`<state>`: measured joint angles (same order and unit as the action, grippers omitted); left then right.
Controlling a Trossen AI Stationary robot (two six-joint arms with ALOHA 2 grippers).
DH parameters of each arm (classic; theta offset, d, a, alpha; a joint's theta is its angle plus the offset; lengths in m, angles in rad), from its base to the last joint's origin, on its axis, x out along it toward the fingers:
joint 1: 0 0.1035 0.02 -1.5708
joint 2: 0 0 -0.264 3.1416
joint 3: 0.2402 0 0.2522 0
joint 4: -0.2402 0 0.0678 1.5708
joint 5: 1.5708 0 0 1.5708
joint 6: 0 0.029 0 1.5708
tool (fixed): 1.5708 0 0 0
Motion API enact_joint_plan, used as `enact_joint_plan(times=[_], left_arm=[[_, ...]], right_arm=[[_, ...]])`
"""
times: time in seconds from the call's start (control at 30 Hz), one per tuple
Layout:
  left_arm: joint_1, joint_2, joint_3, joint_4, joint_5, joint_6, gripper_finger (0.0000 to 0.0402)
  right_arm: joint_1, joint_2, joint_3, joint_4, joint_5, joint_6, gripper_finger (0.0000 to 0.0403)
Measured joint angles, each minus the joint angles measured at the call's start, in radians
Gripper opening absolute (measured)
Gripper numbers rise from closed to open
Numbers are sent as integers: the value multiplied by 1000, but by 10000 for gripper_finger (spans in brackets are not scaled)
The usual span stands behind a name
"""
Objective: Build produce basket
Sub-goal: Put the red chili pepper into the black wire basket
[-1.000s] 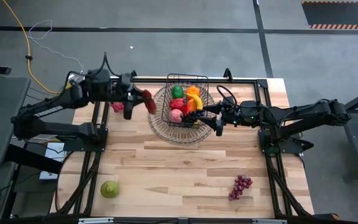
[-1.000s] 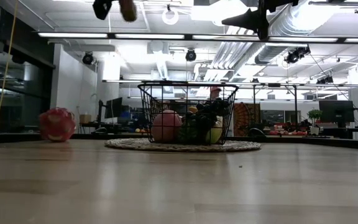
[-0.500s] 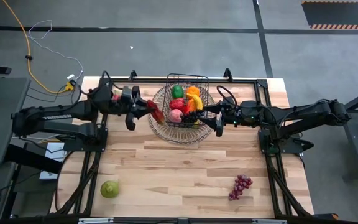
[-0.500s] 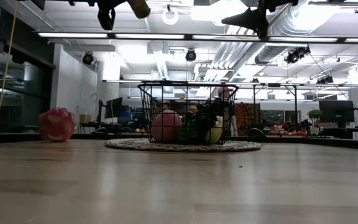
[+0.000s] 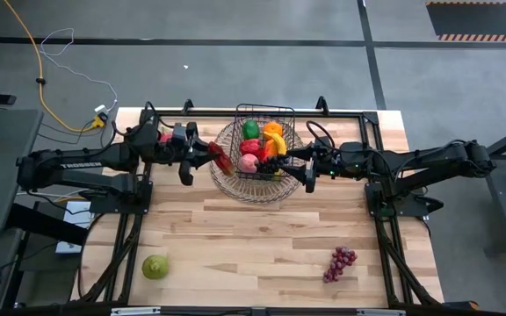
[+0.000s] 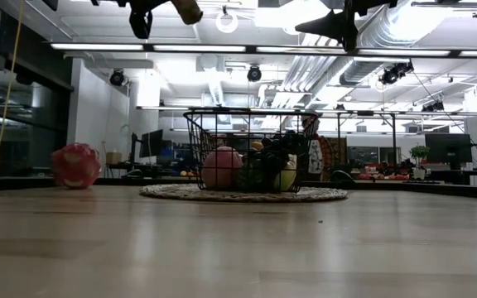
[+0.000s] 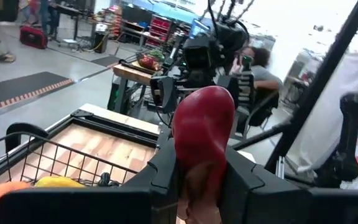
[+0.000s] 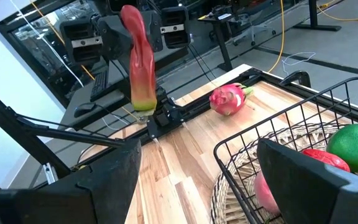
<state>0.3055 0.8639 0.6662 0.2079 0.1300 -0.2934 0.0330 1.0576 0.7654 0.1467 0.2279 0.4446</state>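
We see the left gripper (image 5: 207, 151) pinching a red pepper (image 5: 220, 156) high beside the basket (image 5: 265, 140) rim, not over it; right gripper (image 5: 308, 168) spread, empty, at the opposite wall; dropping now risks missing the basket or clipping wire.

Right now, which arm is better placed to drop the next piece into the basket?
Left. The left gripper already holds the red pepper raised beside the basket. The right gripper is open and empty at the opposite side.
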Motion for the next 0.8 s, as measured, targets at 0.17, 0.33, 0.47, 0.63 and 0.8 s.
enact_joint_plan(times=[0.17, 0.33, 0.47, 0.63, 0.8], left_arm=[[2, 49, 42, -15, -62, -11, 63], [36, 178, 168, -69, -106, 54, 63], [95, 330, 302, -183, -108, 56, 63], [196, 541, 482, -392, -63, 43, 63], [281, 732, 639, -561, -15, 67, 63]], right_arm=[[0, 0, 0, 0, 0, 0, 312], [0, 0, 0, 2, 0, 3, 312], [0, 0, 0, 2, 0, 3, 312], [0, 0, 0, 2, 0, 3, 312], [0, 0, 0, 2, 0, 2, 312]])
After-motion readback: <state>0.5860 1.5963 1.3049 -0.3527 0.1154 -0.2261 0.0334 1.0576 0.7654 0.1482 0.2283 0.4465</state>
